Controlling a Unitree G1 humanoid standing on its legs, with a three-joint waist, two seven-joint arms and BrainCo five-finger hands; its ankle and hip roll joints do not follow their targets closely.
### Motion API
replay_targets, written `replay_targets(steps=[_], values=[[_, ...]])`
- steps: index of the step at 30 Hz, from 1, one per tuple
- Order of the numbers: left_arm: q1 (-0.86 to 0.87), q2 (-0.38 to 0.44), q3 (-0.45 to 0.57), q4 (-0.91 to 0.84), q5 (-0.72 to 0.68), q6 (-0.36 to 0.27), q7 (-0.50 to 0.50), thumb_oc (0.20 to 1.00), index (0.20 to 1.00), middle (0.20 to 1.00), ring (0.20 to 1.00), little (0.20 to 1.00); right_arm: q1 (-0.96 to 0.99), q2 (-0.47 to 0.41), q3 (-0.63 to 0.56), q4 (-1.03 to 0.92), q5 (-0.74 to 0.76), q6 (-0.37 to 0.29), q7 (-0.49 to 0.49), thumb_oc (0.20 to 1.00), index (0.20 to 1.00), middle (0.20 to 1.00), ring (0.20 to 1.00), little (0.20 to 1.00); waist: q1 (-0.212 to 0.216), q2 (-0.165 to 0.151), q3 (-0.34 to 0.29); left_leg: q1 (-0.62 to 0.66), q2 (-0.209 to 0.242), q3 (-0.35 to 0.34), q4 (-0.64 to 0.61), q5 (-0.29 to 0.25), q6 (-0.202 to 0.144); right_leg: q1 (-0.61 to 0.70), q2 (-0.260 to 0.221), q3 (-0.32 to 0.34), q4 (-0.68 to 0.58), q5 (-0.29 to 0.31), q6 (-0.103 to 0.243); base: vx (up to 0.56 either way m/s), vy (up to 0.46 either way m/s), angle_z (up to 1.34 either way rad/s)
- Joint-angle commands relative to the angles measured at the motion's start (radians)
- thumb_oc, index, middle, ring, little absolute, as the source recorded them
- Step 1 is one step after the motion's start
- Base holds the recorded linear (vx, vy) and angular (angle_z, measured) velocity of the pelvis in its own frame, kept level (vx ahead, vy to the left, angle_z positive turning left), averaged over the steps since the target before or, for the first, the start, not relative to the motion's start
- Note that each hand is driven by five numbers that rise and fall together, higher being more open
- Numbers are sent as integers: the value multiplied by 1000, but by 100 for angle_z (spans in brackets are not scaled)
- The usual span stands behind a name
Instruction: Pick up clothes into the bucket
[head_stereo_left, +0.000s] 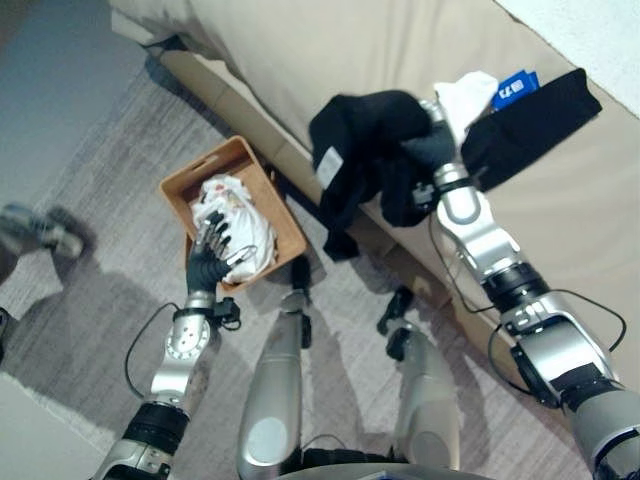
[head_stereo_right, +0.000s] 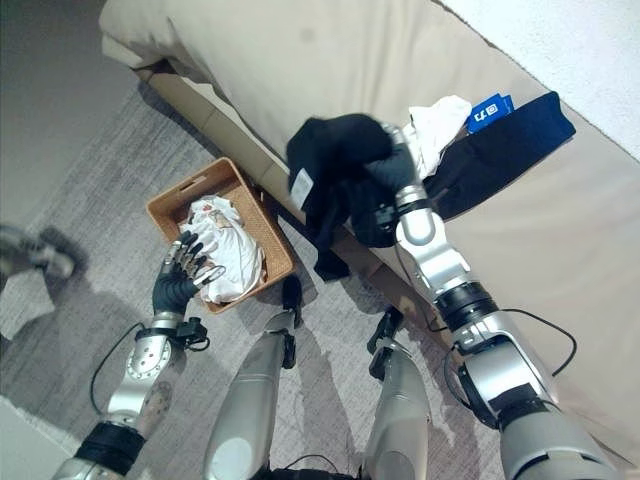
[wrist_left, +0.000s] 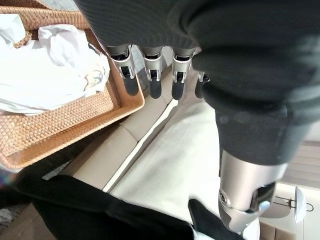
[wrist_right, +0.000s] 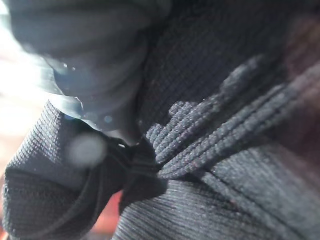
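Observation:
A black garment (head_stereo_left: 365, 150) hangs bunched in the air over the sofa's front edge, with my right hand (head_stereo_left: 432, 150) shut on it. In the right wrist view, black knit cloth (wrist_right: 210, 150) lies pressed against the hand. A brown wicker basket (head_stereo_left: 180, 190) stands on the rug by the sofa, with white clothes (head_stereo_left: 235, 215) inside. My left hand (head_stereo_left: 208, 255) hovers at the basket's near corner, fingers (wrist_left: 152, 75) straight and holding nothing. The basket's woven rim (wrist_left: 75, 125) and the white clothes (wrist_left: 50, 65) lie just past them.
The beige sofa (head_stereo_left: 350, 50) runs across the back. On its seat lie a white cloth (head_stereo_left: 465, 95), a dark navy garment (head_stereo_left: 535, 120) and a small blue item (head_stereo_left: 515, 88). A grey rug (head_stereo_left: 100, 150) covers the floor. A person's shoe (head_stereo_left: 35, 230) is at far left.

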Motion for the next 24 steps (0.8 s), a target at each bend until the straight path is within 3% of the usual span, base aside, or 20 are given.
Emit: replay_targets(steps=[1, 5, 13, 24], values=[[65, 16, 46, -70, 45, -29, 15, 1000, 1000, 1000, 1000, 1000, -114, -92, -116, -77, -36, -89, -127, 200, 200, 200, 200, 200, -10, -20, -31, 12, 12, -26, 45, -74, -19, 41, -54, 60, -99, 154, 91, 0, 0, 0], [88, 15, 43, -73, 54, -24, 11, 1000, 1000, 1000, 1000, 1000, -112, -165, -181, -87, -124, -64, -214, 200, 200, 200, 200, 200, -23, -21, -36, 17, 15, -24, 44, -79, -18, 39, -52, 66, -95, 151, 93, 17, 8, -4], [105, 33, 40, -102, 73, -31, 18, 1000, 1000, 1000, 1000, 1000, -172, -317, -232, -22, -360, 75, -378, 200, 200, 200, 200, 200, -33, -16, -45, 11, 14, -25, 46, -84, -18, 26, -46, 79, -89, 144, 95, 2, 2, -1], [96, 33, 7, -114, 61, -31, 4, 1000, 1000, 1000, 1000, 1000, -319, -312, -57, 254, -411, 151, -340, 200, 200, 200, 200, 200, -27, 1, -32, -5, 12, -22, 60, -86, -19, 5, -47, 87, -73, 141, 93, 0, 0, 0]])
